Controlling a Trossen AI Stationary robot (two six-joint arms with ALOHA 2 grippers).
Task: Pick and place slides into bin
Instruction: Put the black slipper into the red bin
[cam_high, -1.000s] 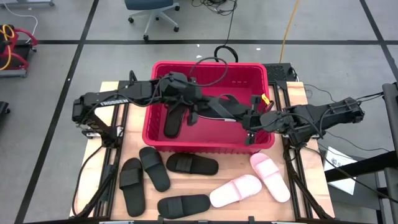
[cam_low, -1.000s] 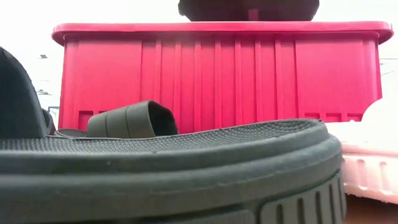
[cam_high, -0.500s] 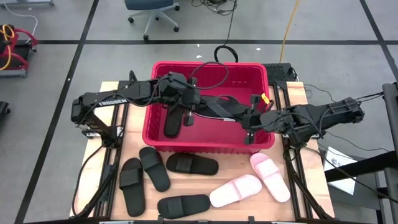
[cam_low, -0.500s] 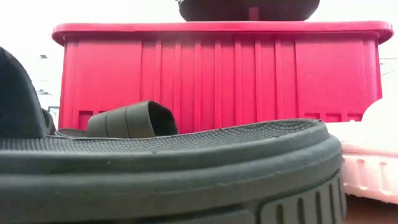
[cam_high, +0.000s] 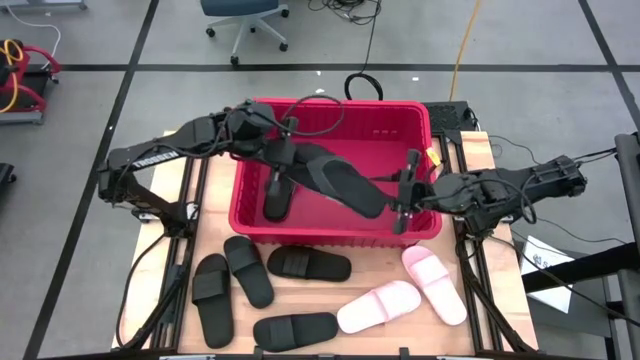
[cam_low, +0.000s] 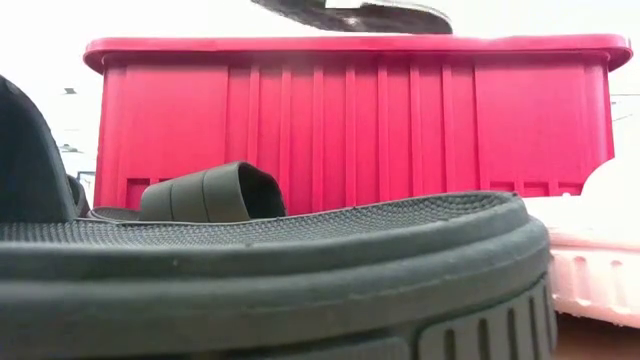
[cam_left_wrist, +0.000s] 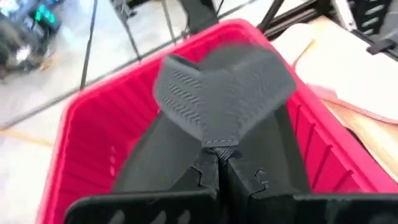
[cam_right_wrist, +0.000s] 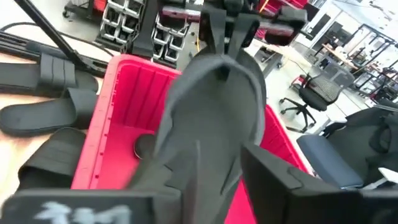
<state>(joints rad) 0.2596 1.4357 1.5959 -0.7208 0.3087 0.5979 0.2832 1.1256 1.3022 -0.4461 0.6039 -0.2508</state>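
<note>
The bin (cam_high: 245, 215) is a red slotted basket in the middle of the table. Above it hangs a black slide (cam_high: 345, 185), whose sole shows over the rim in the low view (cam_low: 350, 12). My left gripper (cam_high: 292, 158), reaching in from the left, is shut on it. My right gripper (cam_high: 404, 192) stands open at the slide's other end, one finger (cam_right_wrist: 273, 180) beside the sole; whether it touches I cannot tell. Another black slide (cam_high: 277, 195) lies inside the bin. My left gripper pinches the near edge of the slide's wide strap (cam_left_wrist: 217, 134) between its two shut fingers. The fingers come slanting from the table's left and from above. The slide hangs tilted over the bin, its strap end higher, clear of the bin's floor.
On the table in front of the bin lie several black slides (cam_high: 248, 270) (cam_high: 308, 264) (cam_high: 295, 328) and two pink ones (cam_high: 378, 305) (cam_high: 435, 285). One black slide (cam_low: 270, 270) lies right before the low camera. Cables run behind the bin.
My left gripper has shut on the slide's strap and risen with it. My right gripper has stayed open at the slide's other end. The slide, level before, now tips with its strap end lifted higher above the bin's rim.
</note>
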